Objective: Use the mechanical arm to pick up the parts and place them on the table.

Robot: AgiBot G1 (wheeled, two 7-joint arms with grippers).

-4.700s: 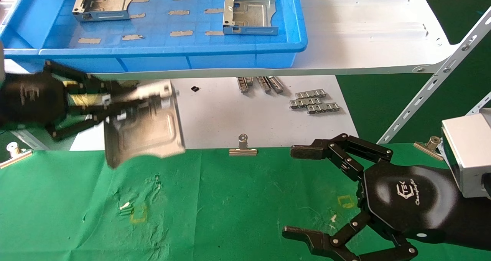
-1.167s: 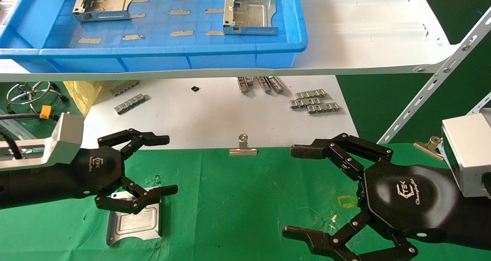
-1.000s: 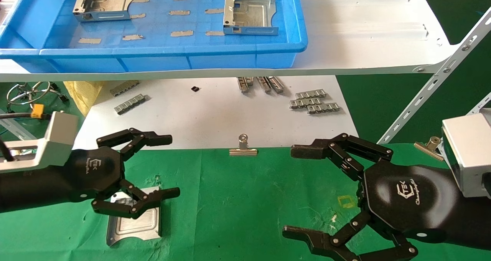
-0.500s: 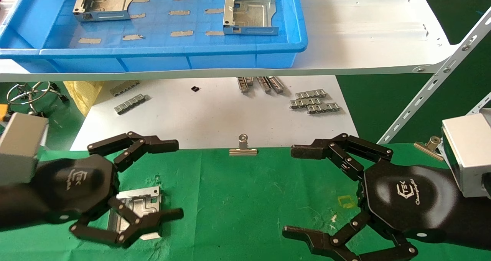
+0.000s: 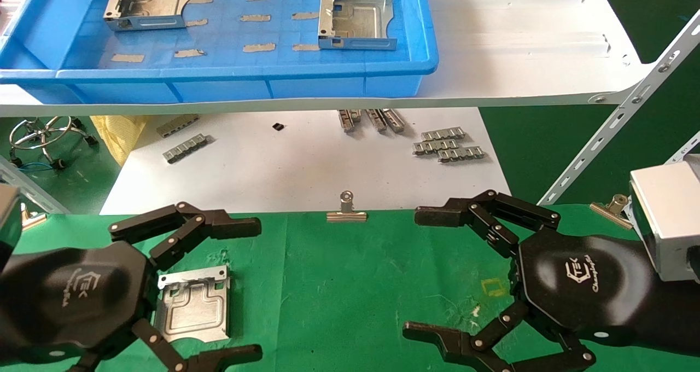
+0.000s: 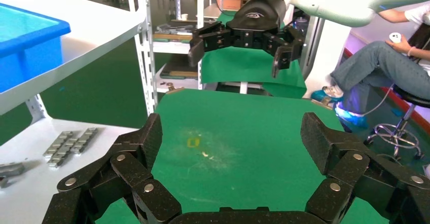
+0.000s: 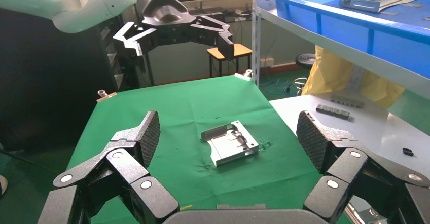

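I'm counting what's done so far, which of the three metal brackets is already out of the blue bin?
The bracket lying flat on the green cloth table, between the open left gripper's fingers. The other two brackets sit inside the blue bin on the shelf.

Silver part (image 5: 192, 304) flat on table (image 5: 350, 284)

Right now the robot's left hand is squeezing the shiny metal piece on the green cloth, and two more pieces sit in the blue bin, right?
Not quite. The left gripper is open and lifted off the silver bracket, which lies free on the green cloth; the head view shows it. Two more brackets do sit in the blue bin.
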